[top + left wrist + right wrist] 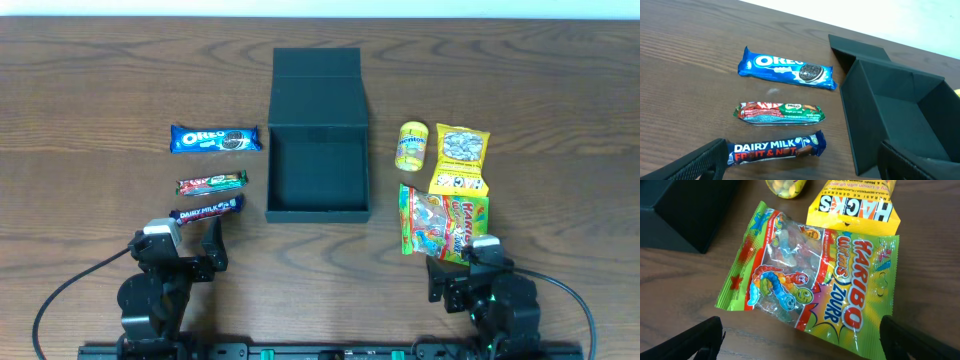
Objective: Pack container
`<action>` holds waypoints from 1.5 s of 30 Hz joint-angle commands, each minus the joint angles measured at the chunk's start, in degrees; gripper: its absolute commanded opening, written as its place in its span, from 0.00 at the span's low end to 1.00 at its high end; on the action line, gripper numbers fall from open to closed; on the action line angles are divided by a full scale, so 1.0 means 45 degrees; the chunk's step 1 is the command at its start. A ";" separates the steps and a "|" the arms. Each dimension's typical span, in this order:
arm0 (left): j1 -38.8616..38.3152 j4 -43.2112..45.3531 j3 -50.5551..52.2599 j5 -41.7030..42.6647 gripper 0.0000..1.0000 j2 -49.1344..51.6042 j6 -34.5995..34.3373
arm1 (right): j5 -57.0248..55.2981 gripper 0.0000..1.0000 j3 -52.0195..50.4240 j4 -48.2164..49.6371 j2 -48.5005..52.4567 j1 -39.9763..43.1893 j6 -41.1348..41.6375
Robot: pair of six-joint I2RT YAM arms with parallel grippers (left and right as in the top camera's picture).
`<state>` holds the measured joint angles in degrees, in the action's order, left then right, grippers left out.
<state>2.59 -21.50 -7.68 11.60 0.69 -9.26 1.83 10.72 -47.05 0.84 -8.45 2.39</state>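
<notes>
One container (318,170) lies open mid-table (90,70), its lid folded back behind it. To its left we count three bars: Oreo (215,138), a red-green bar (212,183) and Dairy Milk (207,209). To its right are three more snacks: a yellow tub (412,146), Hacks (460,158) and Haribo (443,220). Two grippers, left (188,243) and right (463,262), both have their fingers apart.

container (318,205) | dark teal-green square box | lid open | table centre
</notes>
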 commanded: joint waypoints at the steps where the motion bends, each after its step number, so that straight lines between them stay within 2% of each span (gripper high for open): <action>1: 0.0087 -0.0039 0.0272 0.0010 0.95 -0.0097 -0.0136 | -0.0073 0.99 -0.0053 0.0010 -0.0092 -0.0092 0.0165; 42: 0.0087 -0.0034 0.0272 0.0010 0.95 -0.0097 -0.0136 | -0.0121 0.99 -0.0053 0.0058 -0.0092 -0.0092 0.0107; 45: 0.0087 -0.0039 0.0272 0.0010 0.95 -0.0097 -0.0136 | 0.0816 0.99 -0.0053 0.1103 -0.0092 -0.0092 0.1030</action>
<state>2.59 -21.50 -7.66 11.60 0.69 -9.26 2.02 10.68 -44.47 0.84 -8.45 2.98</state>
